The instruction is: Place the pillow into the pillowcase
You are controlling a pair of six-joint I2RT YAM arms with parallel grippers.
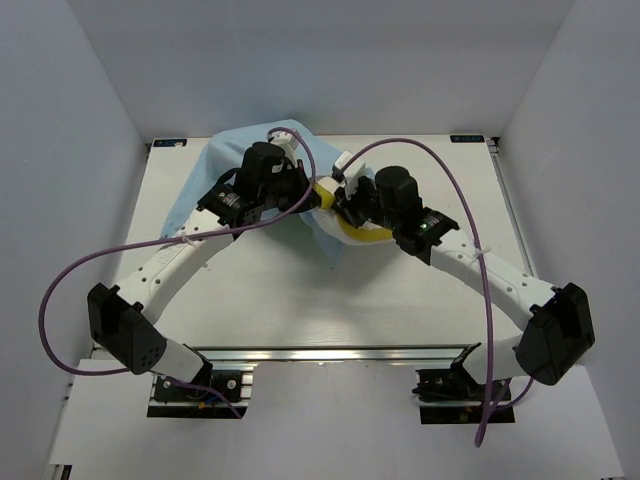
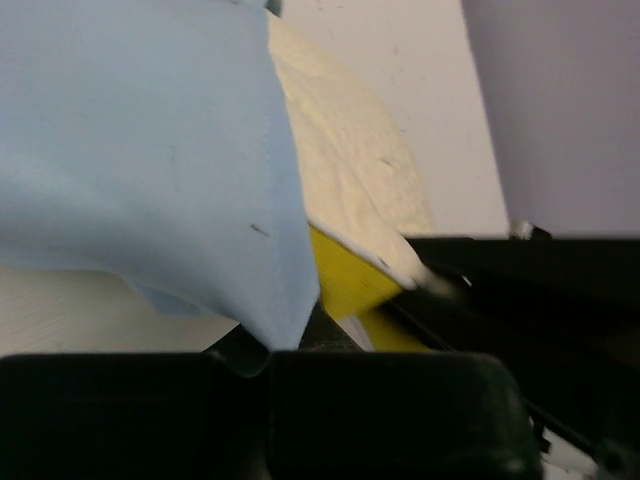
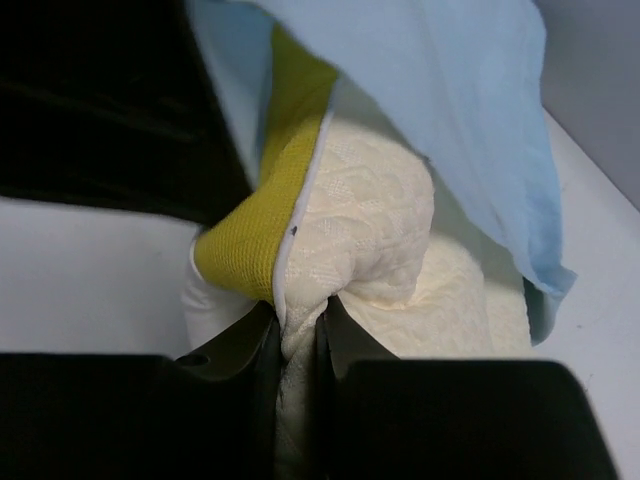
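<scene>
Pillow [image 3: 370, 230] corner is pinched in your right gripper [image 3: 298, 325], just ahead of it, under the pillowcase [image 2: 150, 150] whose hem your left gripper [image 2: 268, 350] clamps. Drive the corner deeper while you lift that hem taut. How wide the mouth gapes, and how much pillow is inside, is hidden.

Bright even light; left wrist view soft, pillowcase [image 2: 150, 150] blurred.

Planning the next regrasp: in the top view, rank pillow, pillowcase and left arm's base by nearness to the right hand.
1. pillow, pinched in the right hand.
2. pillowcase, draped just left.
3. left arm's base, near-left edge.
</scene>
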